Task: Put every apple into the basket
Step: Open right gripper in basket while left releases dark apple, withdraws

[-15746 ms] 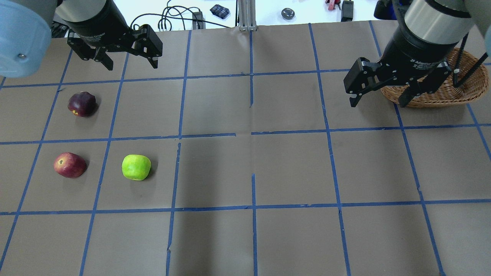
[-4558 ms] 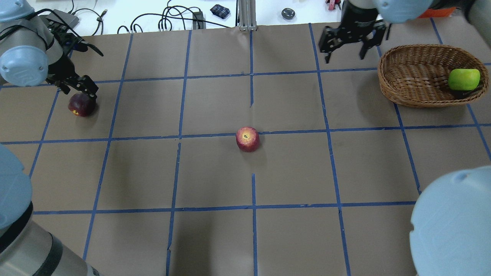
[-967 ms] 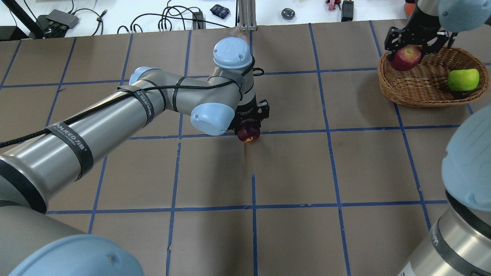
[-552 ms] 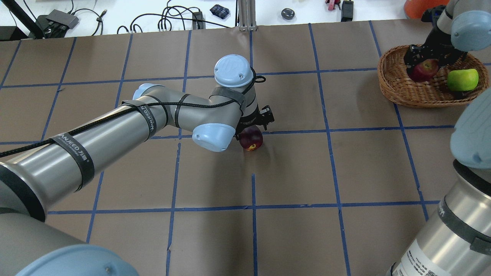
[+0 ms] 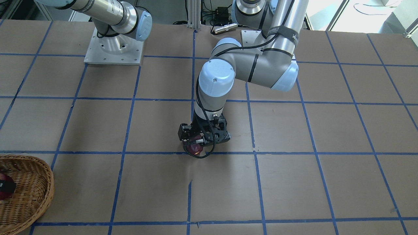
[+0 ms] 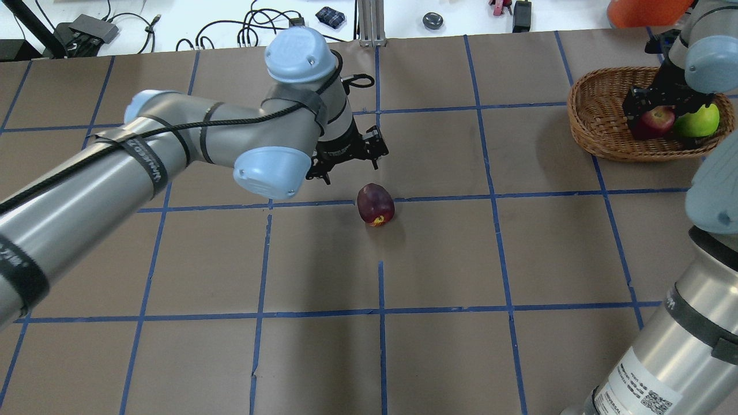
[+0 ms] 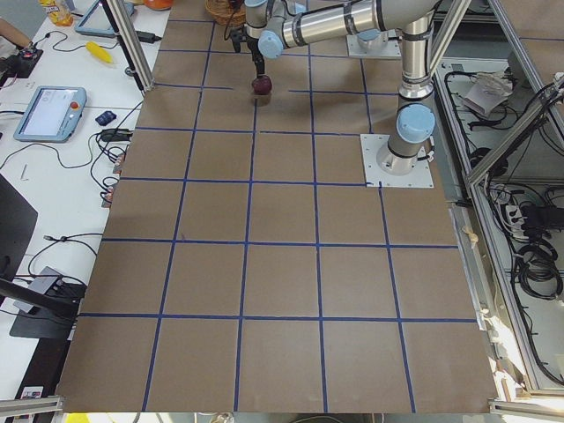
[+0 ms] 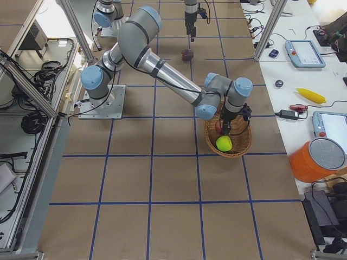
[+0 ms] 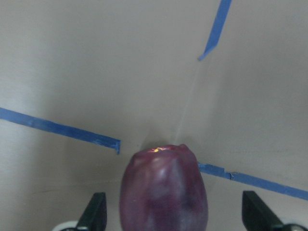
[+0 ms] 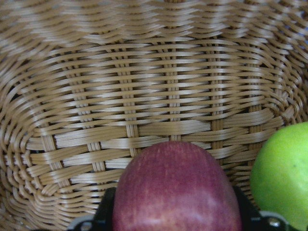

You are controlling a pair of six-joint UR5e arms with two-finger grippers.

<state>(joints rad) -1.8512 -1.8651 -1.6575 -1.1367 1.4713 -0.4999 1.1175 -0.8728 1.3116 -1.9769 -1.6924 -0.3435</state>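
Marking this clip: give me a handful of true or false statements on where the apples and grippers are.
1. The green apple lies in the basket. True.
2. The dark apple is in the basket. False: it sits on the table, near the middle.
3. The left gripper is clamped on the dark apple. False: its fingers are spread, clear of the apple.
4. The right gripper holds the red apple inside the basket. True.

The dark maroon apple (image 6: 375, 204) lies alone mid-table (image 6: 461, 259), on its side by a blue tape line (image 6: 438, 198). Inside the tan wicker basket (image 6: 594, 115) are 2 more, the red apple (image 6: 654, 121) just beside the lime-green apple (image 6: 699, 120).
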